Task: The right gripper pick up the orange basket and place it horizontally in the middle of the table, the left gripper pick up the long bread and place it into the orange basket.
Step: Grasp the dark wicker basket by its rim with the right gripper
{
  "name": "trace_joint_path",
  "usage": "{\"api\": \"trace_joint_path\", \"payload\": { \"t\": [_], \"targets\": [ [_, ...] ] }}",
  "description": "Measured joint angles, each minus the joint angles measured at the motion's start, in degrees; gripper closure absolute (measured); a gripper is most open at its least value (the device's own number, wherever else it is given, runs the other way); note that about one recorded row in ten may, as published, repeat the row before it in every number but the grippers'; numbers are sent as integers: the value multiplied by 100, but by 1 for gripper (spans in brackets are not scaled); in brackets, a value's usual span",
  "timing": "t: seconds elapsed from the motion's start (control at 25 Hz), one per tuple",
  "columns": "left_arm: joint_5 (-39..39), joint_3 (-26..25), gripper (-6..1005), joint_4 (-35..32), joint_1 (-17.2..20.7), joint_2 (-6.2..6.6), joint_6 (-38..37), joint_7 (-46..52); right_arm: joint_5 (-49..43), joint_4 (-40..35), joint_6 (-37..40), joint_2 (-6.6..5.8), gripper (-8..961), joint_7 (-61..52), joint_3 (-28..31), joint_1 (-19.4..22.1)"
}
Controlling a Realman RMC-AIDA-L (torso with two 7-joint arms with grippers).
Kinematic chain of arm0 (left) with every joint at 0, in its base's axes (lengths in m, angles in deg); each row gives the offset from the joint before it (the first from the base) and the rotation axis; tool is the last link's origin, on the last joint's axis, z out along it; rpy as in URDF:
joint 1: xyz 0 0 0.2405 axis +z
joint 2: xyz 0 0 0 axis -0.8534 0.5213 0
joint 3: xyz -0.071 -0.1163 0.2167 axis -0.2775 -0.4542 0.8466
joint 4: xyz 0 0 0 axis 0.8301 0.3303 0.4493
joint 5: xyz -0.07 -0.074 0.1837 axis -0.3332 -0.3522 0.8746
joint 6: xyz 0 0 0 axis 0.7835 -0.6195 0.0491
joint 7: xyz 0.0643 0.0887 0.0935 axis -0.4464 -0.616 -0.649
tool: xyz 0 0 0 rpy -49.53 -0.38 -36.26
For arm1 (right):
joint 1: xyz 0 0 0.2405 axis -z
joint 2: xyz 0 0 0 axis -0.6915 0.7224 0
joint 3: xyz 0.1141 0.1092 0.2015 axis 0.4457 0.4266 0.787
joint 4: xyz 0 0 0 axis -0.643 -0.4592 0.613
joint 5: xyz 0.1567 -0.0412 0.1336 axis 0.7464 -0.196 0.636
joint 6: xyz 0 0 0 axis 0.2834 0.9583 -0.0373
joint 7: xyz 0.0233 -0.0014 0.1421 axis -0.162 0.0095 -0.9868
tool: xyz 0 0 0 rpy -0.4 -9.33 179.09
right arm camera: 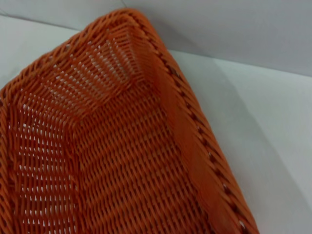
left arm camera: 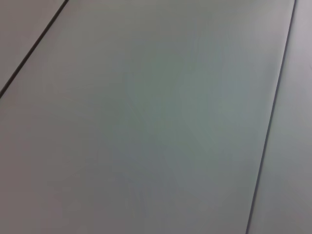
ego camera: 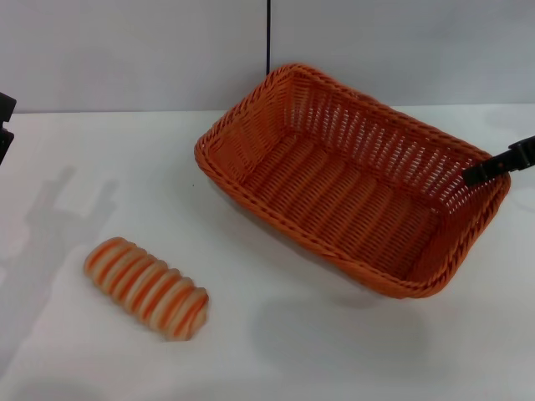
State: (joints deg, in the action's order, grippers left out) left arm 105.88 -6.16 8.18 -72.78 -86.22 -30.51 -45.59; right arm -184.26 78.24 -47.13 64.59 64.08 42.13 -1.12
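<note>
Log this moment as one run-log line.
right pincer: at orange basket rim | basket: tilted, empty | long bread: on table | left pincer: parked at left edge

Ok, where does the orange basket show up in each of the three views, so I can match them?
Head view: the orange basket sits right of centre, set at an angle, with the right gripper at its right end rim.
Left wrist view: not in it; only plain grey panels.
Right wrist view: the basket's inside fills most of the picture, its braided rim running diagonally.
Shared landmark: the white table beside that rim.
</note>
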Motion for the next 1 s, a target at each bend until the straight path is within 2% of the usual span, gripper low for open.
{"api": "trace_joint_path", "payload": {
  "t": [0.76,0.96,1.0],
  "targets": [
    [0,0,201,9,-30,0,64,-41,-184,-14,-79,41,416,-54,3,-13],
    [0,0,201,16,-30,-7,79,-50,-183,-13,-85,60,461,-58,-20,-6],
    [0,0,201,17,-30,-8,82,-51,-183,-13,-85,60,493,-58,-20,-6]
  ]
}}
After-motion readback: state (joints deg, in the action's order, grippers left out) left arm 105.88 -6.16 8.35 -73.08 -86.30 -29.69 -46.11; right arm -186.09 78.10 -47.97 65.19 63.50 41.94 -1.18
